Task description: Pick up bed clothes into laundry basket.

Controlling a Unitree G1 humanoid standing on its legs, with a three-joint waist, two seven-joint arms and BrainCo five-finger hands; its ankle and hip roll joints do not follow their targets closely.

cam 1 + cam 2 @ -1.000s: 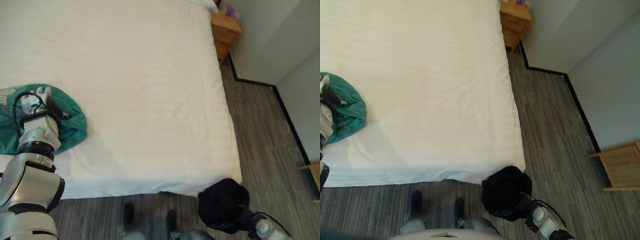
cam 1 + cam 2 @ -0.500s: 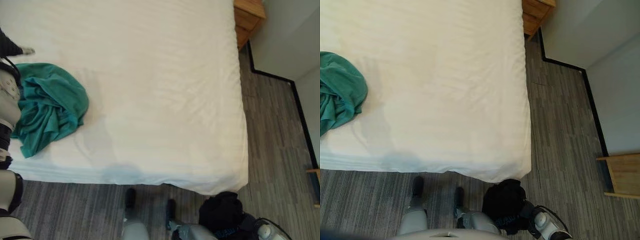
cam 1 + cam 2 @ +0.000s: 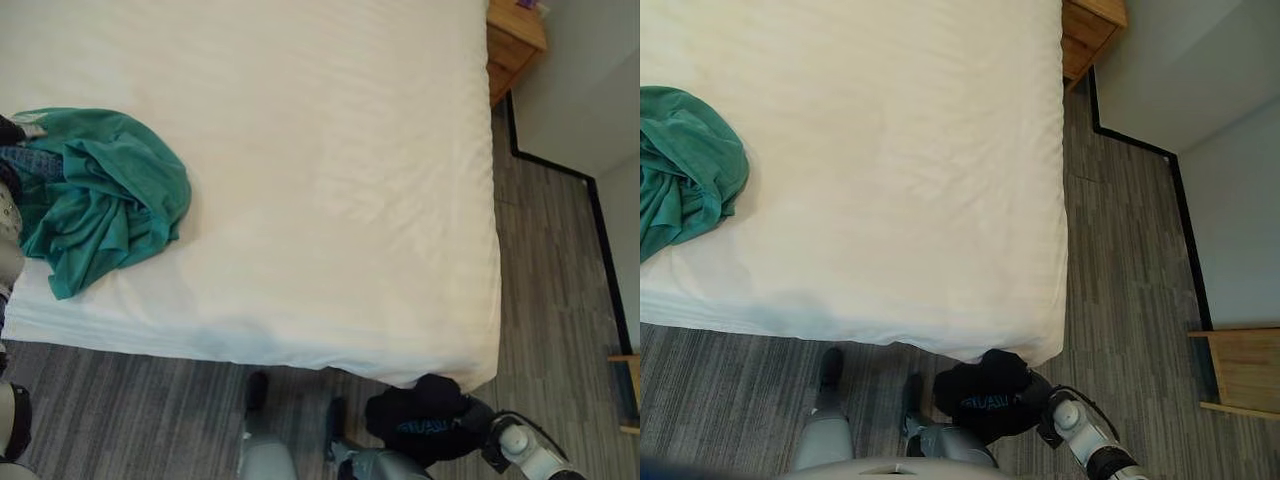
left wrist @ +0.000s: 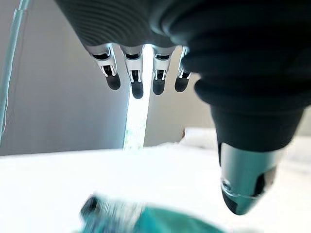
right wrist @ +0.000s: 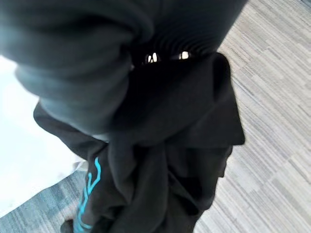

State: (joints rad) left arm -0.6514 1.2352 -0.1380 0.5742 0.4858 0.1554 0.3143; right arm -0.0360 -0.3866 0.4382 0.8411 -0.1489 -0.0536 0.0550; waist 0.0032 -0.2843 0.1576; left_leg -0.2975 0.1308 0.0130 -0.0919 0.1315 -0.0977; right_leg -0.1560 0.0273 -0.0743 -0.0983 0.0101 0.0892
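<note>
Left hand (image 4: 146,73), fingers straight and apart, hovers just beside crumpled teal cloth garment (image 3: 105,195) on white bed (image 3: 330,180); right hand clamps black garment (image 5: 165,160).

1. Right hand (image 5: 160,53): fingers buried in the black garment (image 5: 175,160); they clamp it.
2. Green garment (image 3: 105,195): cut off at the frame edge; blurred in the left wrist view.
3. Wooden nightstand (image 3: 515,40): cut off at the upper edge.
4. Wooden furniture (image 3: 1240,368): cut off at the right edge; its kind cannot be told.
</note>
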